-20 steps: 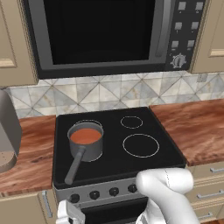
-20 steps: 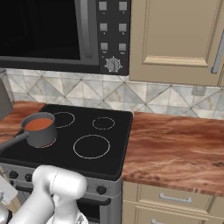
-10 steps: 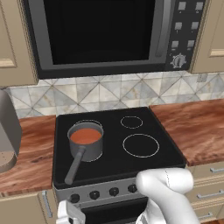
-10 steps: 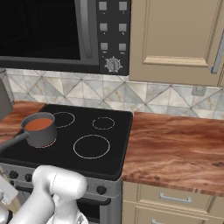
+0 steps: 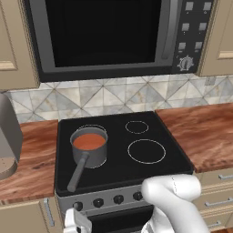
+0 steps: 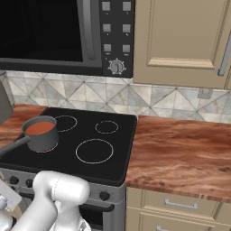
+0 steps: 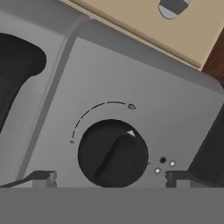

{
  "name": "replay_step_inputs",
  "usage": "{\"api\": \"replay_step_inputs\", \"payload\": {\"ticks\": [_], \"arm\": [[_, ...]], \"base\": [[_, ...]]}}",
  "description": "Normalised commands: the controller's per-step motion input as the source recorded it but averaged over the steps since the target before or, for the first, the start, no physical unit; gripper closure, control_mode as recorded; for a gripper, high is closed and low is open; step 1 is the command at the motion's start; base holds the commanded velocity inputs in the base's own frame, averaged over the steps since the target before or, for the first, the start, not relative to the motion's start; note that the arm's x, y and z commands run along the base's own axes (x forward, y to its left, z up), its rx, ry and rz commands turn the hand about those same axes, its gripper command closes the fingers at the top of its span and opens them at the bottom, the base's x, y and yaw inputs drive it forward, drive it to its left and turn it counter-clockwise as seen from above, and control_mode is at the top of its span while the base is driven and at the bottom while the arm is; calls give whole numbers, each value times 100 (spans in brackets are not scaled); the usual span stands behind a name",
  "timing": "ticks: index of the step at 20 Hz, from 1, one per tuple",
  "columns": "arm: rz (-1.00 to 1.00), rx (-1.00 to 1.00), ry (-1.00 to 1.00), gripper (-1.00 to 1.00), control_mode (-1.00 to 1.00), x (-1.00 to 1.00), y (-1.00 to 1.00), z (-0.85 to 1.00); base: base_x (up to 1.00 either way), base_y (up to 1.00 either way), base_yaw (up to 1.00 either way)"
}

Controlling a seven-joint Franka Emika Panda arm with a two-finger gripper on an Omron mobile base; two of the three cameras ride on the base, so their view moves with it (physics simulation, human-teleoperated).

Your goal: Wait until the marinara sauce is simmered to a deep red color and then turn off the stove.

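Orange-red marinara sauce (image 5: pixel 89 141) is what you've got sitting in the small grey saucepan (image 5: pixel 89 152), left of centre in the left base view, on the front left burner ring of the stove (image 5: pixel 150 170). You can see the pan's long handle (image 5: pixel 77 172) running down toward the front edge of the black glass. Along the grey front panel there's a row of black knobs, and your end effector (image 7: pixel 109 179) is parked low at the left end of it, down at the bottom left of the left base view. In the hand view it's released, with the two finger tips spread wide on either side of one black knob (image 7: pixel 113 154), not touching it. You'll notice that knob's ridge sits on a diagonal, with its small white pointer aimed at the upper right. Wood-grain tabletop (image 6: pixel 180 149) flanks the stove on both sides, with the big microwave (image 5: pixel 113 36) up top.
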Motion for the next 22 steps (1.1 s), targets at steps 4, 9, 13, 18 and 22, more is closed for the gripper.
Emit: {"api": "replay_step_inputs", "payload": {"ticks": [4,9,13,18,22], "arm": [[2,1,0,-100,-100,13,1,0],[2,0,0,-100,-100,14,19,-5],[1,0,0,-100,-100,10,26,-7],[2,0,0,-100,-100,17,19,-1],[3,0,0,-100,-100,22,7,0]], "base": [[0,0,0],[0,0,0],[0,0,0],[0,0,0],[0,0,0]]}}
